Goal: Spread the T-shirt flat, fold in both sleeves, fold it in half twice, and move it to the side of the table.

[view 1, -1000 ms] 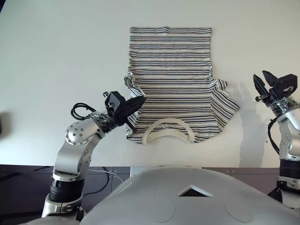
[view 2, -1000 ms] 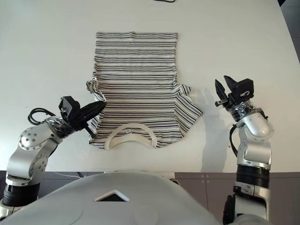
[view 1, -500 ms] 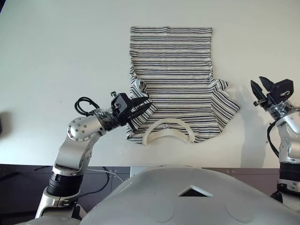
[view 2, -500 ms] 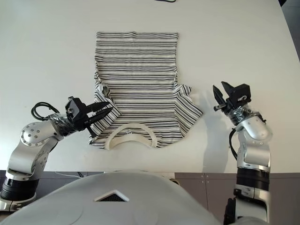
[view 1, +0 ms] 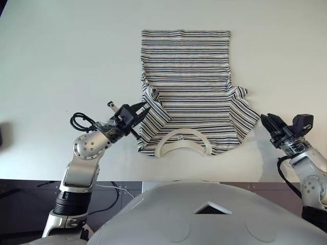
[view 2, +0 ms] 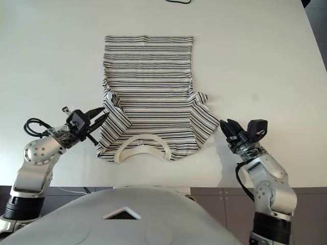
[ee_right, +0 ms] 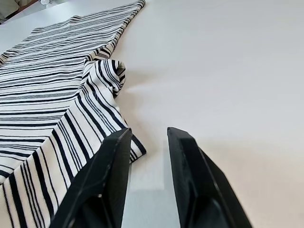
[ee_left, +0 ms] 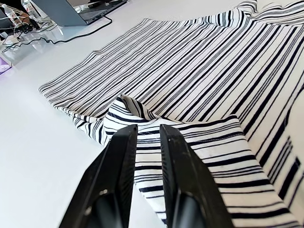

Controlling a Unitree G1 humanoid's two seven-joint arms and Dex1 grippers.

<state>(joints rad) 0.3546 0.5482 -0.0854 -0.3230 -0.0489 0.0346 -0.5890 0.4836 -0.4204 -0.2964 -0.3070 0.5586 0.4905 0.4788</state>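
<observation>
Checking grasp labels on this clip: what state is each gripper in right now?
Left gripper: open, holding nothing.
Right gripper: open, holding nothing.

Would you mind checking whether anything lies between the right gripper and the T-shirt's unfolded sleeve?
Nothing visible does: only bare table separates the open right gripper from the sleeve corner.
</observation>
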